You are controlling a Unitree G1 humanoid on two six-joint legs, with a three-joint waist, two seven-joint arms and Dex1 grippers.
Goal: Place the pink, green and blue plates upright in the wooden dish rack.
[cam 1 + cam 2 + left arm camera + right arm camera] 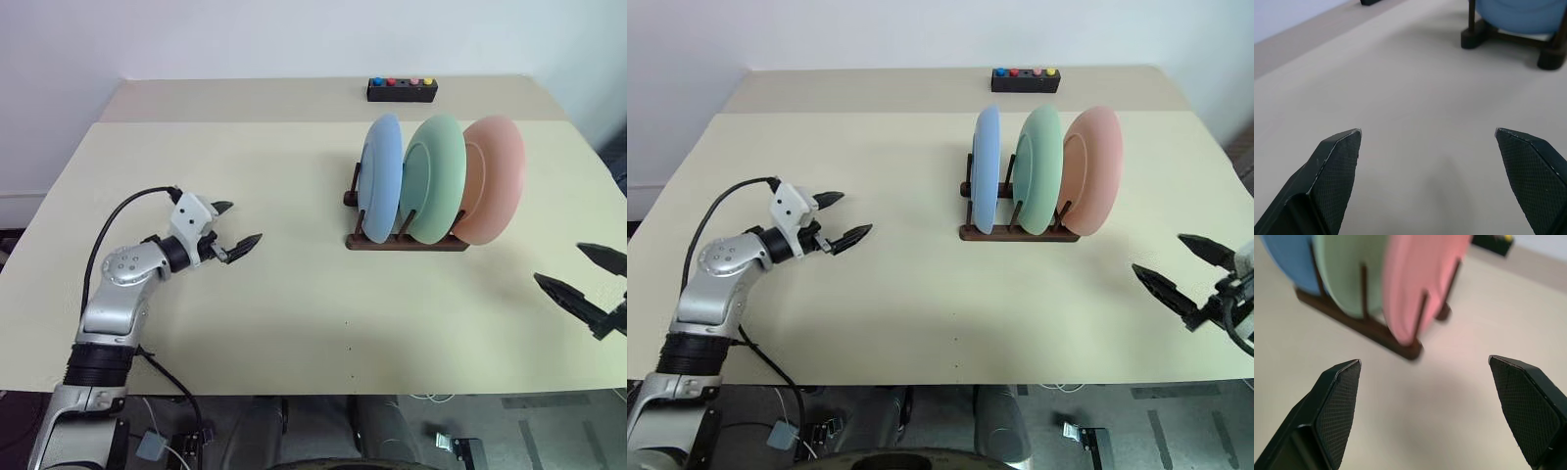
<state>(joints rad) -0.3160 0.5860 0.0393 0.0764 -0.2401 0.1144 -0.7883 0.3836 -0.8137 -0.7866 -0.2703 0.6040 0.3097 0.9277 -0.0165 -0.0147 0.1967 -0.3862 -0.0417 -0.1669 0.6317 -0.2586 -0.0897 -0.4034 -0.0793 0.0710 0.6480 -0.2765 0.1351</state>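
Observation:
The blue plate [381, 176], green plate [433, 178] and pink plate [493, 179] all stand upright side by side in the wooden dish rack [407, 241] on the right half of the table. My left gripper [236, 227] hovers open and empty over the table's left side, well apart from the rack. Open and empty too, my right gripper [578, 272] sits near the right front edge, below and to the right of the pink plate. In the right wrist view the pink plate [1418, 284] and rack [1359, 323] lie ahead of the spread fingers.
A black box with coloured buttons [402, 90] sits at the far edge of the cream table [294, 304]. A black cable loops from my left wrist. Cables and gear lie on the floor past the table's near edge.

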